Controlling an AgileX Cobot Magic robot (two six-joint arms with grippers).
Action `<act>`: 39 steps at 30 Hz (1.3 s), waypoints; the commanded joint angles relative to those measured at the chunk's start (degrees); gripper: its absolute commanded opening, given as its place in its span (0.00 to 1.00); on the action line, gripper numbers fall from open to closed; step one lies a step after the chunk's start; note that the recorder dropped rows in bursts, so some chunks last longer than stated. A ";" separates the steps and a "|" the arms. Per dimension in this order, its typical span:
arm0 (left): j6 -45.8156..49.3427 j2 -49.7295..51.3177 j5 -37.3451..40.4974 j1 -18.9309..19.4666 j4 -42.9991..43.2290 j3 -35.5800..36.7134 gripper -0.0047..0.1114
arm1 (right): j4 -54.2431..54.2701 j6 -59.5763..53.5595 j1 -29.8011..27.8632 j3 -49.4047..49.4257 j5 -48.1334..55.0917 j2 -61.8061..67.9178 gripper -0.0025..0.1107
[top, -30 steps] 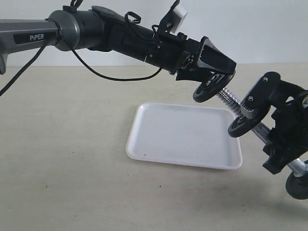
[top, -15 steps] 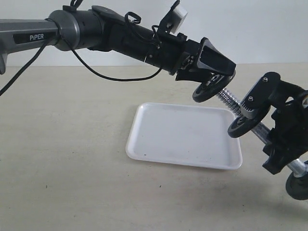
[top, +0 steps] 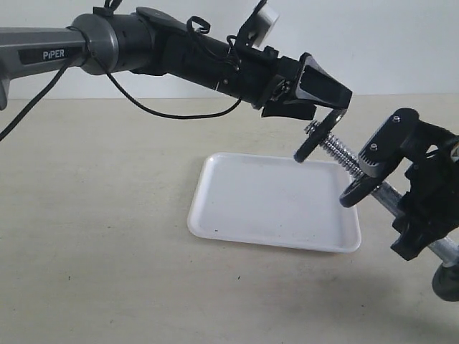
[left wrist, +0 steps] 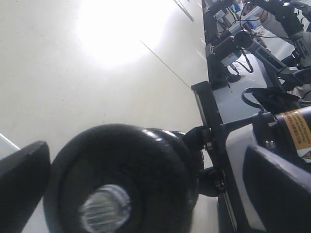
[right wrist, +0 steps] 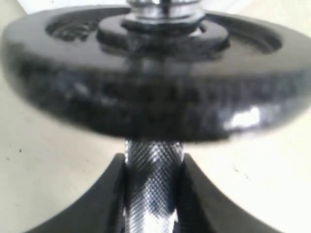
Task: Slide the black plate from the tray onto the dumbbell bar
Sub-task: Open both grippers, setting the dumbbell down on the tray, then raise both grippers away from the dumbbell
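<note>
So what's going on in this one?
Two robot arms are loading a dumbbell. The right end effector is clamped on the dumbbell bar, holding it up at a slant. The black plate is off the tray and hangs tilted on the bar's threaded tip, which shows through its hole. The left end effector is open just above the plate. The plate is not yet down against the larger disc.

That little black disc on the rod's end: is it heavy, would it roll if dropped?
Probably heavy for its size: the black plate looks like solid metal. Being round, it would likely roll if it landed on edge. On the coarse threads of the dumbbell bar it may catch rather than slide.
</note>
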 commanded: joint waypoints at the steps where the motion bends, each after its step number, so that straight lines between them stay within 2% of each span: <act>1: -0.22 -0.96 0.20 0.10 -1.06 -0.40 0.96 | -0.35 0.96 -0.35 -3.19 -48.80 -3.42 0.02; 21: -0.22 -0.96 0.17 0.21 -0.94 -0.40 0.96 | -0.35 2.36 -0.35 -4.85 -47.70 -3.42 0.02; 30: -2.59 -0.96 -0.23 0.21 8.65 -0.40 0.96 | -0.46 2.36 -0.35 -4.85 -46.34 -3.42 0.02; 39: -3.62 -0.96 -0.33 0.32 9.02 -0.40 0.96 | -0.46 2.47 -0.35 -4.85 -46.23 -3.42 0.02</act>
